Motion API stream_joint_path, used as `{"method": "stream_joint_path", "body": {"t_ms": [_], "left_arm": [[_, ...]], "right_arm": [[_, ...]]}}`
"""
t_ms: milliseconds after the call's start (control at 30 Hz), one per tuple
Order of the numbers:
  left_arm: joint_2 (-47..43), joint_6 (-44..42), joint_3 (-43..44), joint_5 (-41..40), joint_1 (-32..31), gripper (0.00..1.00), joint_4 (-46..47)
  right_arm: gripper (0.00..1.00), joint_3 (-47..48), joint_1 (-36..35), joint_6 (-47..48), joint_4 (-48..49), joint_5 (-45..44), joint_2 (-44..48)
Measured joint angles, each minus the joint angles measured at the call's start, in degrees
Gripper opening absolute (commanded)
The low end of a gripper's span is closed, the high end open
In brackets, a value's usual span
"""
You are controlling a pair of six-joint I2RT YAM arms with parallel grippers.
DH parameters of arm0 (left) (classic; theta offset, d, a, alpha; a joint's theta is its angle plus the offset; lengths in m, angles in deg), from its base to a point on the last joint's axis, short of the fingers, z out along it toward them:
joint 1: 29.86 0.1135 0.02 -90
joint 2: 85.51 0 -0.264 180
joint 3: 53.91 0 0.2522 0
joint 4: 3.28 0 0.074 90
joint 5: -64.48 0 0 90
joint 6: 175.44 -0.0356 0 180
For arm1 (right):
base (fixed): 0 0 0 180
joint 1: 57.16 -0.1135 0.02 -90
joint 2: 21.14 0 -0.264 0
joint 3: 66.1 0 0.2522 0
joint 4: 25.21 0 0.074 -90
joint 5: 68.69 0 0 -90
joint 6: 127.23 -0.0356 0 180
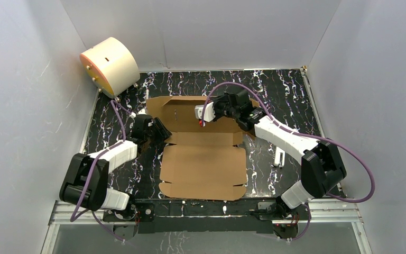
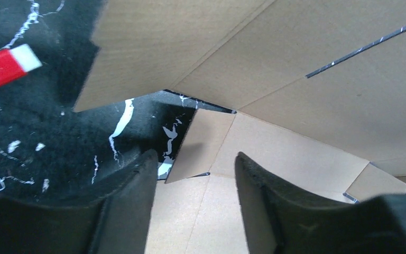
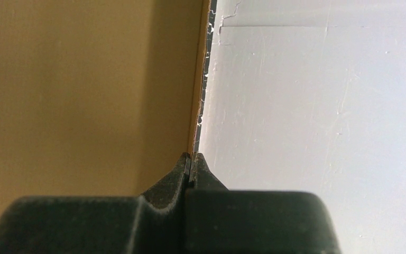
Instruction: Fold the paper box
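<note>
Jaws of the left gripper (image 2: pixel 195 159) stand partly apart, holding nothing. They are low over the left edge of the paper box (image 1: pixel 203 169), and a small side tab (image 2: pixel 201 143) shows just beyond the tips, in line with the gap. Not yet touching, as far as the wrist view tells.

Box mostly a flat sheet on the black marbled table (image 1: pixel 285 90). Near panels lie down, creases unfolded.

Farther back, the far panel (image 1: pixel 182 114) is tilted up off the table, with shadow under it in the left wrist view. Right gripper (image 3: pixel 192 159) is closed tight, tips right at that panel's free edge. Cannot tell whether the edge is pinched between them or only propped against them.

Judged step: early, raising the first walls, with the right arm keeping the far panel up while the left goes for the tab. Next move likely calls for the left jaws to ease forward, close on the tab and turn it along its crease without dragging the sheet.

Cream drum (image 1: pixel 111 63) sits in the far left corner, well apart.
</note>
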Motion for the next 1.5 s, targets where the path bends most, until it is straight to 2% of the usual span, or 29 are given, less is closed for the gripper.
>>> {"method": "stream_joint_path", "body": {"t_ms": [100, 200, 633, 867, 1033, 1267, 1500], "left_arm": [[1.25, 0.04, -0.17, 0.90, -0.74, 0.34, 1.70], [2.36, -0.20, -0.02, 0.90, -2.05, 0.30, 2.58], [4.61, -3.58, 6.05, -3.93, -11.32, 0.29, 4.22], [8.98, -4.94, 7.93, -6.01, -12.83, 0.29, 5.97], [11.30, -6.05, 8.72, -7.52, -12.90, 0.31, 8.07], [11.41, -6.58, 8.70, -7.45, -12.96, 0.40, 10.19], [4.09, -6.58, 7.19, -6.86, -12.94, 0.48, 8.83]], "right_arm": [[0.00, -0.26, -0.09, 0.28, 0.76, -0.04, 0.00], [0.00, -1.31, -0.11, 0.59, 1.64, -0.68, 0.15], [0.00, -5.25, -1.18, 1.11, 6.36, -1.92, 3.13], [0.00, -9.77, -1.36, 2.21, 12.85, -3.65, 3.54], [0.00, -13.09, -1.38, 3.63, 18.14, -5.11, 3.54], [0.00, -15.41, -1.44, 4.22, 21.86, -5.92, 3.65], [0.00, -18.67, -1.49, 4.04, 23.08, -5.90, 6.69]]}}
